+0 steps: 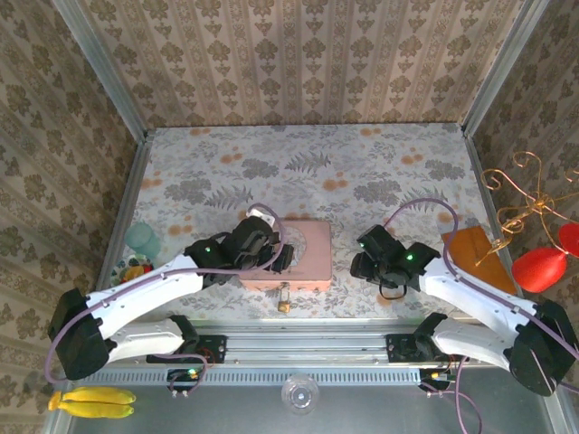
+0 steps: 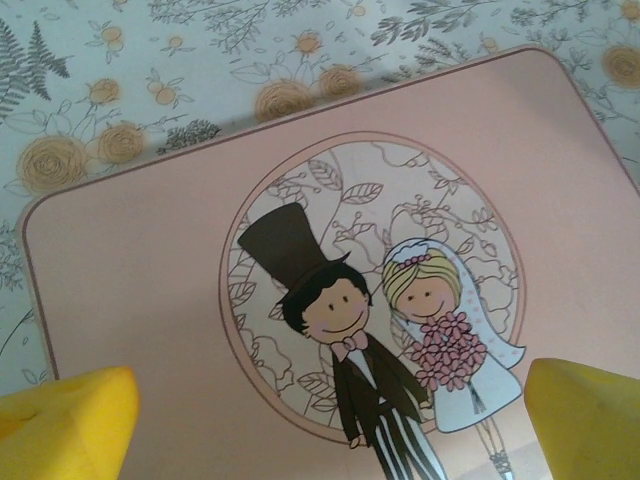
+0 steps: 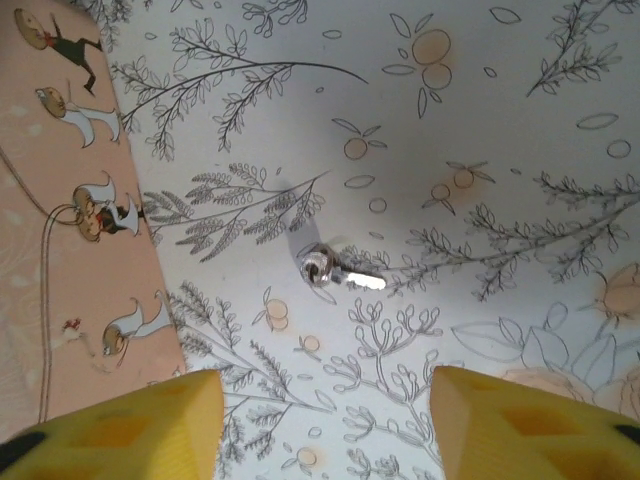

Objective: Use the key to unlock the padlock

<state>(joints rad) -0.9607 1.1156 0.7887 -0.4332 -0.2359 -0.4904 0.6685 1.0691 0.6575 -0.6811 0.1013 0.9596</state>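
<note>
The tiny brass padlock (image 1: 284, 301) hangs at the near front of the pink tin box (image 1: 303, 258). My left gripper (image 1: 274, 255) hovers over the box's lid, open, its yellow fingers (image 2: 70, 425) wide apart above the bride-and-groom picture on the lid (image 2: 150, 260). The small silver key (image 3: 340, 273) sits on the floral tablecloth, just right of the box's edge (image 3: 60, 250). My right gripper (image 3: 325, 430) is open above the cloth, and the key sits ahead of its fingertips, apart from them. In the top view the right gripper (image 1: 366, 259) is to the right of the box.
A teal cup (image 1: 143, 240) and a small plate of toys (image 1: 133, 270) stand at the left edge. An orange board (image 1: 475, 253), a red egg shape (image 1: 538, 268) and a gold wire stand (image 1: 529, 194) are at the right. Bananas (image 1: 90, 402) lie off the table, near left.
</note>
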